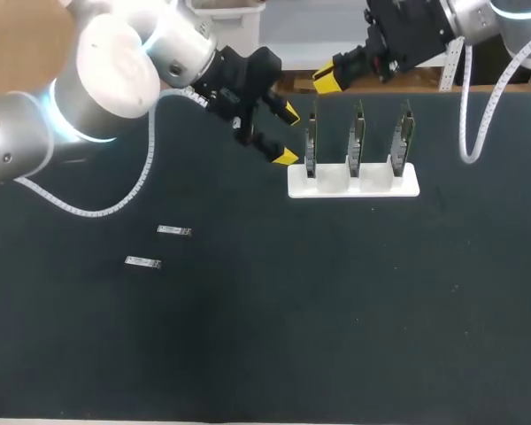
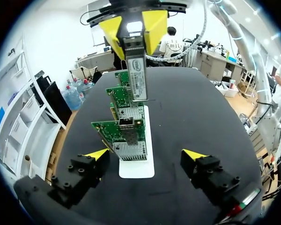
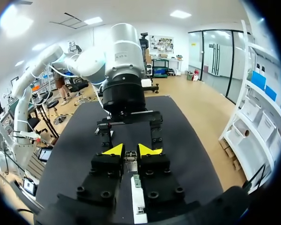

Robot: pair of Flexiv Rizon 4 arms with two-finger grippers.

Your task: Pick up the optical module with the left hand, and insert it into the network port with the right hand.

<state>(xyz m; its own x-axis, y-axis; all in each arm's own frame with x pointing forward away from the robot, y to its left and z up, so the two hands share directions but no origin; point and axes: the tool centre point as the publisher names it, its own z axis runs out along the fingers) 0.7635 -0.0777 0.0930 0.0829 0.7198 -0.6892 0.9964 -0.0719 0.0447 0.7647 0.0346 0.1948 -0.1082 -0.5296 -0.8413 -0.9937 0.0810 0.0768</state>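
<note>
My right gripper [image 1: 329, 78] hangs above the near end of the row of cards, shut on a slim silver optical module [image 2: 136, 70]. In the right wrist view the module [image 3: 130, 160] sits between the yellow tips of that gripper [image 3: 131, 150]. Three green network cards [image 1: 357, 137] stand upright in a white holder [image 1: 407, 186]. My left gripper [image 1: 288, 135] is open and holds nothing, just left of the nearest card. In the left wrist view the left gripper [image 2: 145, 154] straddles the holder's near end [image 2: 136, 171], with the cards [image 2: 126, 140] ahead of it.
Two spare optical modules [image 1: 173, 231] [image 1: 143, 262] lie flat on the dark mat at the left. The left arm's white cable [image 1: 115, 208] loops over the mat near them. The right arm's cable [image 1: 467, 133] hangs beside the holder's right end.
</note>
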